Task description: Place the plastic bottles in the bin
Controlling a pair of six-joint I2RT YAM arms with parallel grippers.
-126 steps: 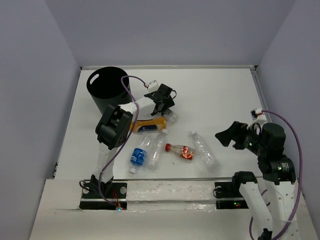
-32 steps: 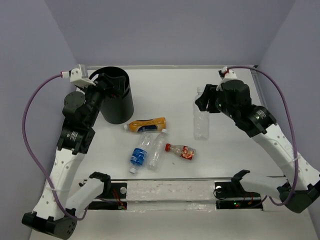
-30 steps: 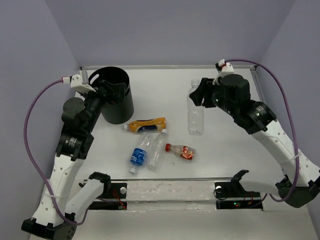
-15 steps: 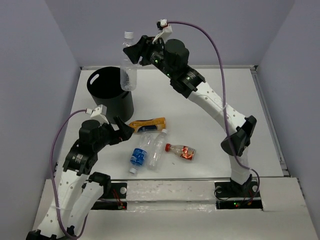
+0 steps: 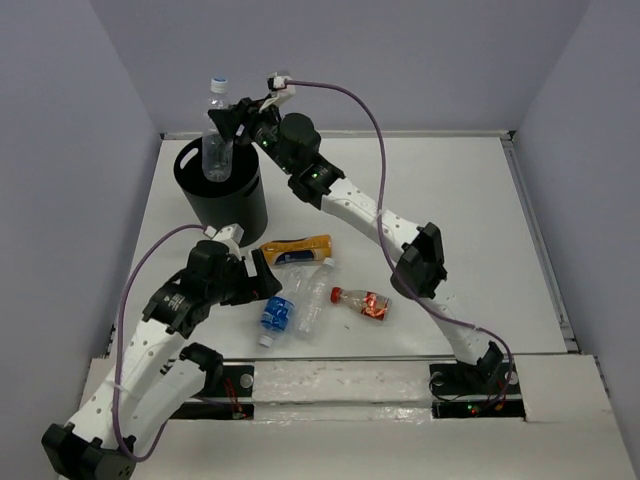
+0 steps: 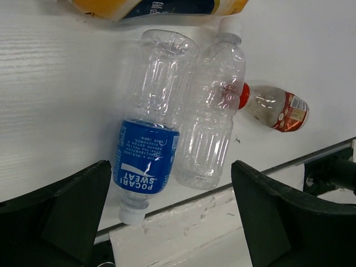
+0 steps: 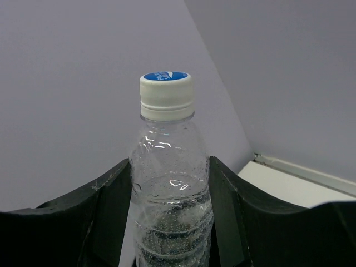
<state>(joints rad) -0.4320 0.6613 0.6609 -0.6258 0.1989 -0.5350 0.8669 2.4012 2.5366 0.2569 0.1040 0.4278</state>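
Four bottles (image 5: 312, 300) are lying unbinned mid-frame; fifth bottle (image 5: 215, 150) is hanging over bin (image 5: 245, 205), upper left, right gripper (image 5: 228, 128) clamping it; left gripper (image 6: 167, 219) is hovering above them, fingers (image 6: 61, 211) apart.

**Four bottles down on the white table**

The table (image 5: 450, 200) carries the black bin (image 5: 235, 205) – just in front of it the orange-yellow bottle (image 5: 295, 248), nearer still the blue-labelled bottle (image 5: 277, 308) touching a clear bottle (image 5: 314, 300), the red-capped bottle (image 5: 363, 303) farthest from the bin.

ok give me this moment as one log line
right pincer: shut on clear bottle, upright over bin | left pincer: open above blue-labelled bottle | table: four bottles lying
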